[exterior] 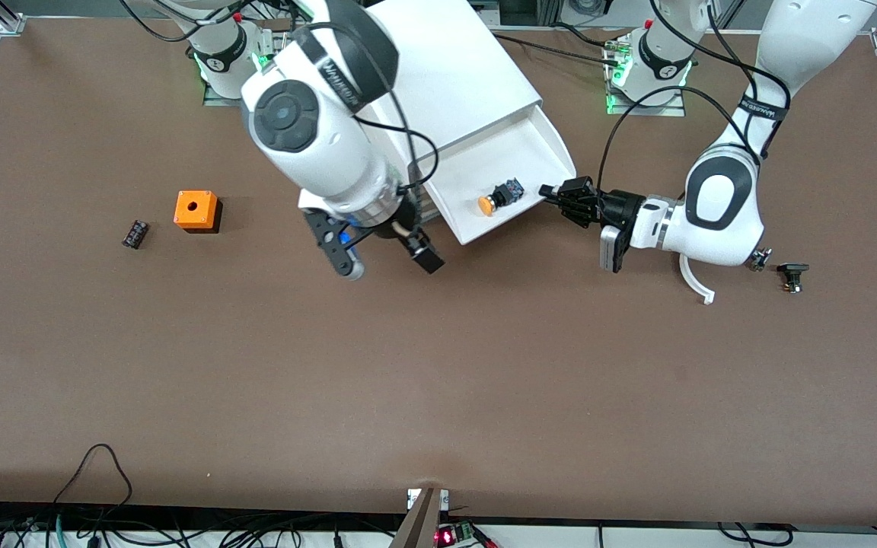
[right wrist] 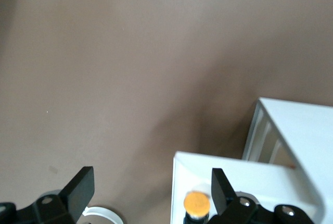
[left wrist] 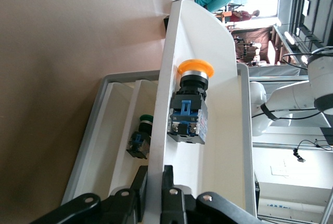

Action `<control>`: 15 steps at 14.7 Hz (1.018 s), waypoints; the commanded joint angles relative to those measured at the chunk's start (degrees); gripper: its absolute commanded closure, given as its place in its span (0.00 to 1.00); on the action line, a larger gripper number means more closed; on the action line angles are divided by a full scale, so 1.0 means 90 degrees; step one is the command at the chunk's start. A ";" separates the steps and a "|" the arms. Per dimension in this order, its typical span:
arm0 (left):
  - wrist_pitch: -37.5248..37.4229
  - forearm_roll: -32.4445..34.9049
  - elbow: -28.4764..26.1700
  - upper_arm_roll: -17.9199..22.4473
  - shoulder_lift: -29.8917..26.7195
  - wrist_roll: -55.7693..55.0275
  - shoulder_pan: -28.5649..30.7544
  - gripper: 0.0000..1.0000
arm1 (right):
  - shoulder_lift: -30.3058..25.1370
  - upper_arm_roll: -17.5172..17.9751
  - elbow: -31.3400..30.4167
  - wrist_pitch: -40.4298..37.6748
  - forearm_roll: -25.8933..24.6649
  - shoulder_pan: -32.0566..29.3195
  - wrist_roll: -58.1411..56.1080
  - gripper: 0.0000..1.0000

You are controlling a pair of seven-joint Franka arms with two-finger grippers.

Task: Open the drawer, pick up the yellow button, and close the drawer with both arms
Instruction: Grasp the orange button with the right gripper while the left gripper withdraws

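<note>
Button (exterior: 496, 196) lies on its side in the open drawer (exterior: 518, 148), cap toward the front camera. Right gripper (exterior: 377, 247), fingers spread, hovers just beside the drawer. Left gripper (exterior: 560, 199) pinches the drawer's front wall.

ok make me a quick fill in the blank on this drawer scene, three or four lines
1. The button lies inside the pulled-out ____.
2. The left gripper is ____ on the drawer's front wall.
3. The right gripper, beside the drawer's front, has its fingers ____.
4. The button's cap is ____ in colour.

Missing words: drawer; shut; open; orange-yellow
</note>
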 commanded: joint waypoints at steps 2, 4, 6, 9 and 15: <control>0.0029 0.0456 0.0311 0.0007 0.0138 -0.0510 0.0098 0.63 | 0.0175 -0.0077 0.0313 0.0137 0.0000 0.0604 0.0688 0.01; -0.0059 0.0466 0.0321 0.0017 0.0099 -0.0540 0.0117 0.00 | 0.0243 -0.0087 0.0323 0.0225 -0.0204 0.0849 0.0854 0.01; -0.0186 0.0504 0.0370 0.0036 0.0060 -0.0569 0.0166 0.00 | 0.0370 -0.0087 0.0323 0.0264 -0.0342 0.1034 0.0855 0.01; -0.0701 0.1195 0.0982 0.0036 0.0050 -0.1425 0.0283 0.00 | 0.0565 -0.0087 0.0352 0.0264 -0.0615 0.1366 0.0855 0.01; -0.2002 0.3099 0.2702 0.0036 0.0021 -0.4091 0.0313 0.00 | 0.0888 -0.0097 0.0342 0.0732 -0.0635 0.1650 0.1187 0.01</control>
